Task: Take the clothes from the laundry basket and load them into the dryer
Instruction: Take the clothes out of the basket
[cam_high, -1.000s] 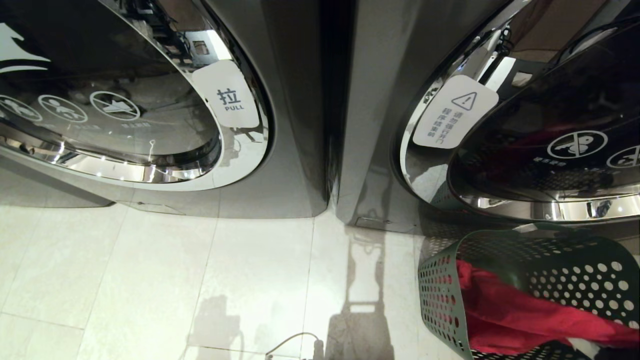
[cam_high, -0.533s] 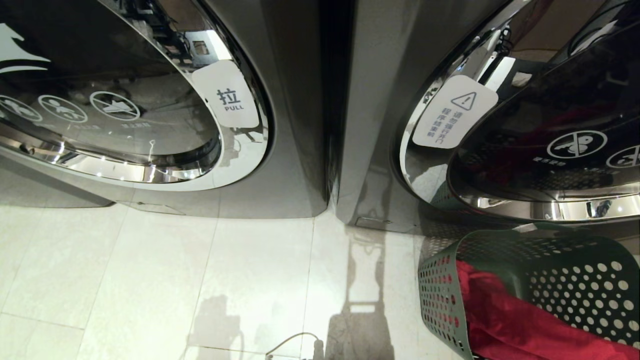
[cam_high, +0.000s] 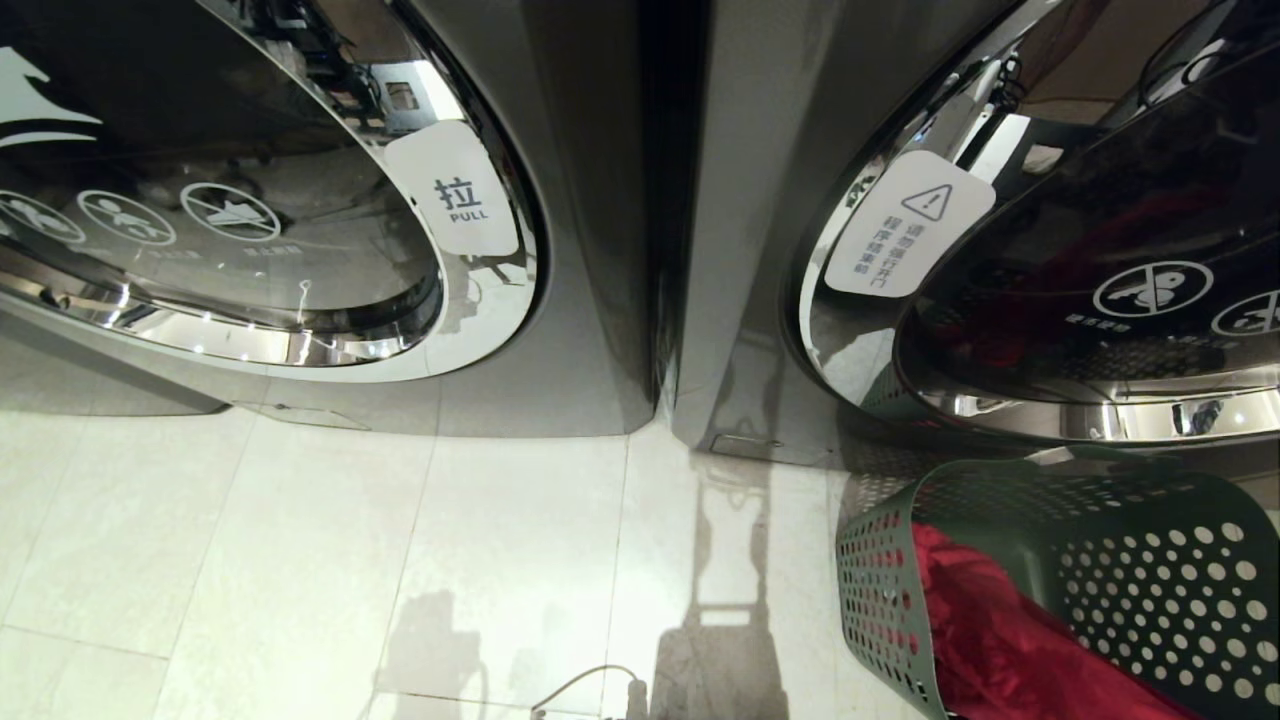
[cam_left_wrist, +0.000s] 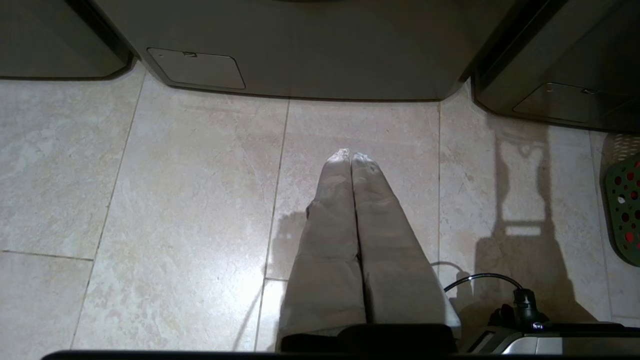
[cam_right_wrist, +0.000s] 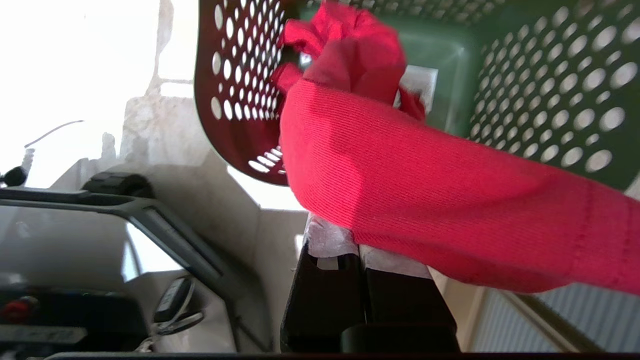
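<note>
A green perforated laundry basket (cam_high: 1150, 590) stands on the floor at the lower right, in front of the right dryer (cam_high: 760, 200). Red clothes (cam_high: 990, 640) lie inside it and run out past the picture's lower edge. In the right wrist view my right gripper (cam_right_wrist: 357, 240) is shut on a fold of the red garment (cam_right_wrist: 425, 190), which drapes over the white-taped fingertips and trails back into the basket (cam_right_wrist: 540, 75). This gripper is outside the head view. My left gripper (cam_left_wrist: 351, 155) hangs shut and empty over the floor tiles.
A second dryer (cam_high: 300, 200) with a round glass door and a PULL sticker (cam_high: 455, 190) stands at the left. The right dryer's round glass door (cam_high: 1090, 300) hangs over the basket. A black cable (cam_high: 585, 685) lies on the pale tiles near my base.
The red cloth in the basket has been drawn toward the lower right edge of the head view. The white bit seen at the bottom edge a second ago has left the frame.
</note>
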